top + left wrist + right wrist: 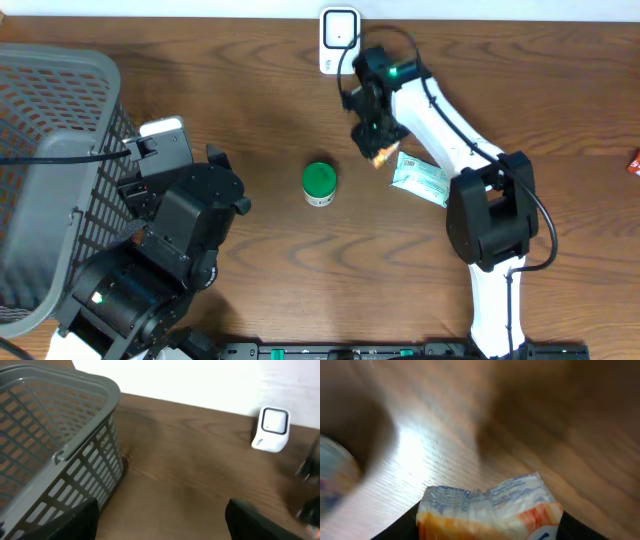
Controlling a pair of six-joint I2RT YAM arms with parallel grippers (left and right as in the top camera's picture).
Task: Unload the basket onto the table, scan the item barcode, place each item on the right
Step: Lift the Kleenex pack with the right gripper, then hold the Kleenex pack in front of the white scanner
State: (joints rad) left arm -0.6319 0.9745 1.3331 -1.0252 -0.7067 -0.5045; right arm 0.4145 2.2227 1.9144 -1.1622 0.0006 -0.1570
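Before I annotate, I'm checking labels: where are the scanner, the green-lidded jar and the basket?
scanner (339, 38), overhead view, its white face.
green-lidded jar (319, 179), overhead view, its lid.
basket (85, 485), left wrist view, its mesh side wall.

Count, positions taken from the green-lidded tub (319, 183).
- Tubs: 1.
- Packets: 2. The orange-and-white packet (381, 155) is just right of the tub; the pale green packet (421, 178) is further right.
- White scanner (339, 38): 1, behind the tub.
- Grey mesh basket (70, 58): 1, far left of the tub.
- Small red item (634, 161): 1, far right, cut off by the frame edge.
- Arms: 2.
- Claws: 2, the left claw (160, 525) and the right claw (377, 148).
- Worktop (250, 100): 1.
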